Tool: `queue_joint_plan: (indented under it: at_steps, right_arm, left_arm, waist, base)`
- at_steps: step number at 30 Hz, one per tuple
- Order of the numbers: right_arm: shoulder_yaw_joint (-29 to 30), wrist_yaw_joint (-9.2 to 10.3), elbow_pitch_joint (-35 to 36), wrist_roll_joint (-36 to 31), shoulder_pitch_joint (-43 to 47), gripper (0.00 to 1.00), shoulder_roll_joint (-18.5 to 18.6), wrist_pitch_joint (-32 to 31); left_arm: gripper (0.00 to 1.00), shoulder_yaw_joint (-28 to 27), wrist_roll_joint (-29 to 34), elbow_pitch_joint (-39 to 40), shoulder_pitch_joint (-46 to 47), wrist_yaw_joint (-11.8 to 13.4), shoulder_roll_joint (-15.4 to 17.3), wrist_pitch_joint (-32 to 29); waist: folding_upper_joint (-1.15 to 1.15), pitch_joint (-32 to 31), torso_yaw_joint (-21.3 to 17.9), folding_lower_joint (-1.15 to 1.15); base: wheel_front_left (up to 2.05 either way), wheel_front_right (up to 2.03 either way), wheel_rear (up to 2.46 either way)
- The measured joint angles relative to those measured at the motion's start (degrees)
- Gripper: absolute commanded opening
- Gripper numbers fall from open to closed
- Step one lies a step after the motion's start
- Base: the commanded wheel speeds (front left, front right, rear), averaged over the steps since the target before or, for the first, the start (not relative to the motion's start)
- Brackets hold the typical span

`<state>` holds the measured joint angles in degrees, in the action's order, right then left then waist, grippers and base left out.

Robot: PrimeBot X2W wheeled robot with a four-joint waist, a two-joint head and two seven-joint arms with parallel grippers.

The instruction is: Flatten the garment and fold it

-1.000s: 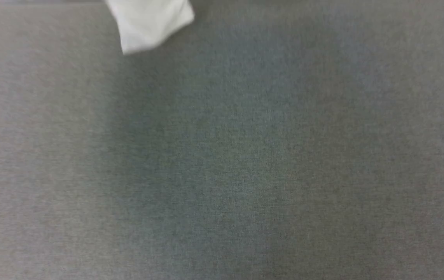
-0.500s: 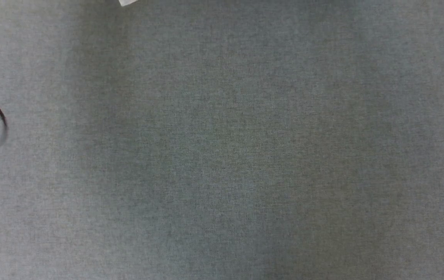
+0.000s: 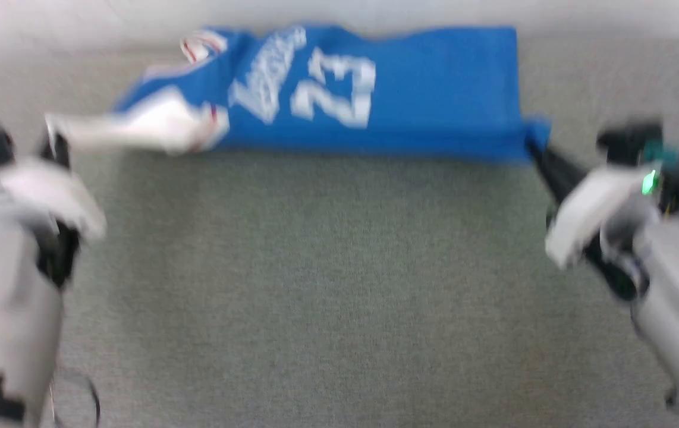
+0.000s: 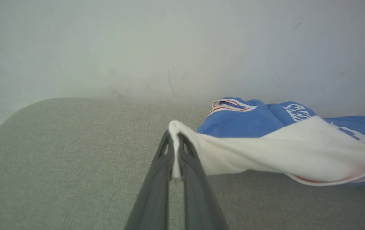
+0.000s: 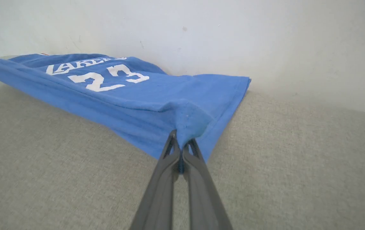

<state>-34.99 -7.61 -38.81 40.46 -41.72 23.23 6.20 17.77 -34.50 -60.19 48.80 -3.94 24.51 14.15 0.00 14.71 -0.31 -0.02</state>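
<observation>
The garment point(image 3: 411, 95) is a bright blue jersey with white lettering and the number 23, stretched sideways across the far part of the grey table. My left gripper point(image 3: 54, 139) is shut on the tip of its white sleeve point(image 4: 265, 150), which is pulled out taut and lifted off the surface. In the left wrist view that gripper point(image 4: 176, 140) pinches the white cloth between both fingers. My right gripper point(image 3: 538, 148) is shut on the blue hem corner point(image 5: 185, 123); the right wrist view has this gripper point(image 5: 180, 143) holding the corner raised. The red-and-white collar point(image 4: 230, 104) lies near the wall.
The grey fabric-covered table point(image 3: 316, 285) spreads wide in front of the garment. A pale wall point(image 5: 233, 32) rises directly behind the garment's far edge. The table's rounded left corner point(image 4: 19, 107) shows in the left wrist view.
The head camera has swung: earlier it saw bare grey table with a white scrap at the top, now it takes in the whole jersey and both grippers.
</observation>
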Motion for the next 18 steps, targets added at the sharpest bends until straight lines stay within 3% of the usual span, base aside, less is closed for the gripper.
queue_joint_plan:
  at_steps: [4, 7, 14, 18]
  right_arm:
    - [-0.6, -0.01, 6.4, 1.0, 9.7, 0.0, 2.3, -1.8]
    - [0.7, -0.01, 10.8, 1.0, 16.5, 0.0, 3.7, -4.0]
    - [8.9, -0.02, 20.6, -2.7, 30.1, 0.0, 4.6, -7.8]
    - [15.1, -0.02, 25.9, -6.0, 38.4, 0.0, 3.1, -10.4]
  left_arm:
    - [0.0, -1.2, -1.6, 6.2, -12.3, 2.1, 0.6, 0.0]
    - [0.0, -2.6, -3.3, 14.5, -22.5, 5.6, 1.2, -0.8]
    - [0.0, -5.8, -6.9, 45.4, -50.0, 18.6, 4.7, -10.1]
    - [0.0, -7.3, -7.8, 62.6, -63.4, 26.0, 8.1, -17.0]
  waist:
    - [0.0, -4.9, 0.0, -0.01]
    - [0.0, -8.3, -0.1, -0.01]
    - [0.0, -14.0, -0.7, 0.0]
    - [0.0, -15.8, -0.5, 0.0]
  base:
    - [0.0, 0.0, 0.0]
    - [0.0, 0.0, 0.0]
    - [0.0, 0.0, 0.0]
    - [0.0, 0.0, 0.0]
